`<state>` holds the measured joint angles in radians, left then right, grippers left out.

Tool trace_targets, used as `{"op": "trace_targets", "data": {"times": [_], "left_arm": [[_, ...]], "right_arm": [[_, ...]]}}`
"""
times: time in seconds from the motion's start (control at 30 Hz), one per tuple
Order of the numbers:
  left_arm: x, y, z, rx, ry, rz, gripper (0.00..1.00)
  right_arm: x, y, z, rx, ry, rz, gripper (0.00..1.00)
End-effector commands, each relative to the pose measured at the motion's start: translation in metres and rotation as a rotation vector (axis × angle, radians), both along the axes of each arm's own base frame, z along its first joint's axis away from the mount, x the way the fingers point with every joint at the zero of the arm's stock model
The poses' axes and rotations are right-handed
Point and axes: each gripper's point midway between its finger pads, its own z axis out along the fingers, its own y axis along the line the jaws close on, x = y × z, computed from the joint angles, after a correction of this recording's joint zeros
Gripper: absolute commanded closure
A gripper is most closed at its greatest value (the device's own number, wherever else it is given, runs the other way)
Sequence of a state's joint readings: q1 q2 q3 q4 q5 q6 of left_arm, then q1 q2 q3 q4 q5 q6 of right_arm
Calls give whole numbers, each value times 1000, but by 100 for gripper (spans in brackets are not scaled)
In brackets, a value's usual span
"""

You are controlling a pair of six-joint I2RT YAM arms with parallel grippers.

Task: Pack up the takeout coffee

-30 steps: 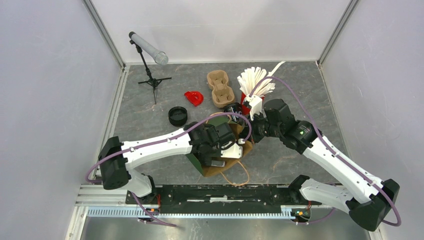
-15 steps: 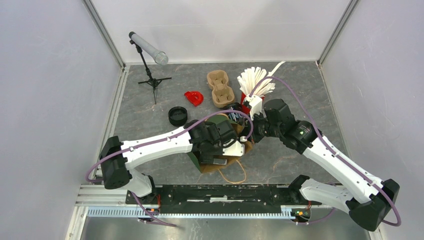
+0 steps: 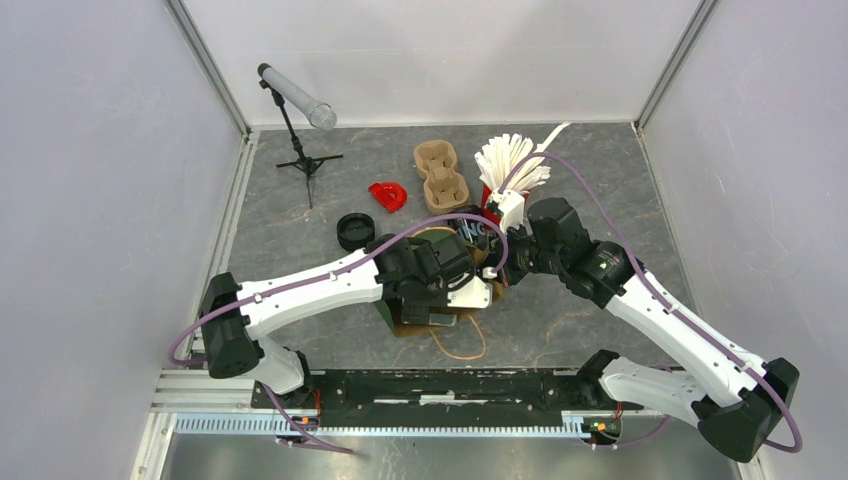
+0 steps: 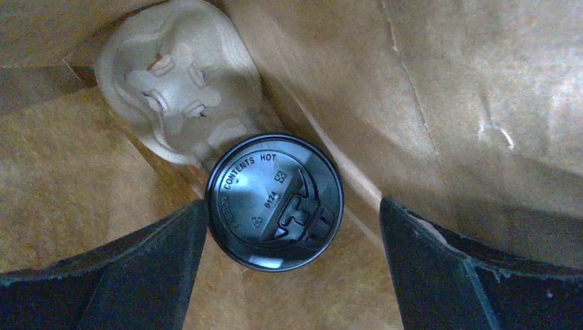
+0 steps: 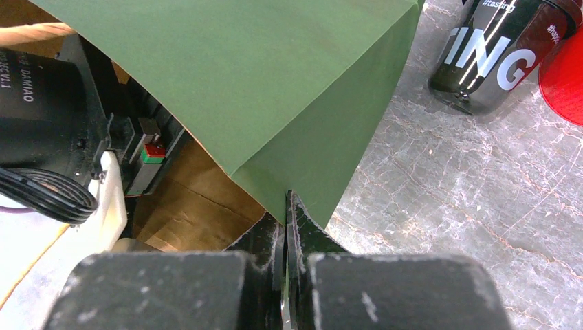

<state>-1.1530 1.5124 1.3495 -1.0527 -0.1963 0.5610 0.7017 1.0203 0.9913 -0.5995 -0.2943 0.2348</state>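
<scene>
Left wrist view: the left jaws stand wide apart inside the paper bag (image 4: 447,82). Their dark fingers (image 4: 130,275) flank the coffee cup (image 4: 274,201) without touching it. Only the cup's black lid shows; its body is hidden beneath. The lid overlaps one end of a pulp carrier (image 4: 172,89) on the bag's floor, and the carrier's other well is empty. Whether the cup sits in a well cannot be told.

The right jaws are together, clamped on a corner of the bag's green outer wall. Just beyond, a black can (image 5: 495,55) with white lettering and a red cup (image 5: 567,75) are cut off by the frame.

From above, the left arm (image 3: 320,285) covers most of the bag, leaving a green side and a looped handle (image 3: 460,345) in sight. Farther back on the grey surface (image 3: 600,180) lie a second carrier (image 3: 440,177), a small red piece (image 3: 388,195) and a black disc (image 3: 354,231). White sticks (image 3: 512,160) fan out of the red cup.
</scene>
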Motion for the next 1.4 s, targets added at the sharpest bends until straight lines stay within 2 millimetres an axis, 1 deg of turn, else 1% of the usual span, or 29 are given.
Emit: {"op": "trace_targets", "data": {"times": [0.0, 0.23, 0.3, 0.43, 0.6, 0.7, 0.8, 0.93, 1.03, 1.17, 1.23, 1.27, 1.33, 1.37], "left_arm": [[-2, -7, 14, -56, 21, 42, 0], [-6, -7, 19, -69, 40, 60, 0], [-6, -5, 18, -62, 38, 59, 2], [-6, 0, 11, -28, 40, 56, 7], [-7, -6, 19, -59, 48, 57, 10], [-7, -9, 21, -62, 55, 58, 16], [-8, -12, 23, -73, 62, 58, 18], [-10, -17, 23, -83, 80, 57, 25], [-12, -19, 20, -81, 92, 59, 34], [-12, -18, 17, -75, 95, 68, 36], [-10, -14, 13, -59, 82, 78, 43], [-9, -12, 10, -47, 75, 80, 48], [-2, -6, 4, -17, 34, 90, 60], [0, -3, 2, -4, 19, 88, 63]], "right_arm": [[5, 3, 16, 29, -37, 3, 100], [6, 4, 17, 28, -41, 5, 100], [6, 4, 17, 28, -40, 5, 100], [7, 5, 18, 31, -40, 4, 100], [6, 4, 16, 26, -38, 6, 100], [6, 5, 15, 25, -35, 10, 100], [6, 5, 14, 23, -33, 10, 100], [6, 5, 14, 23, -32, 11, 100], [6, 6, 15, 26, -34, 11, 100], [7, 6, 14, 20, -33, 13, 100], [7, 6, 15, 21, -34, 15, 100], [7, 6, 15, 20, -33, 15, 100], [7, 6, 14, 20, -32, 14, 100], [7, 6, 14, 19, -33, 14, 100]]}}
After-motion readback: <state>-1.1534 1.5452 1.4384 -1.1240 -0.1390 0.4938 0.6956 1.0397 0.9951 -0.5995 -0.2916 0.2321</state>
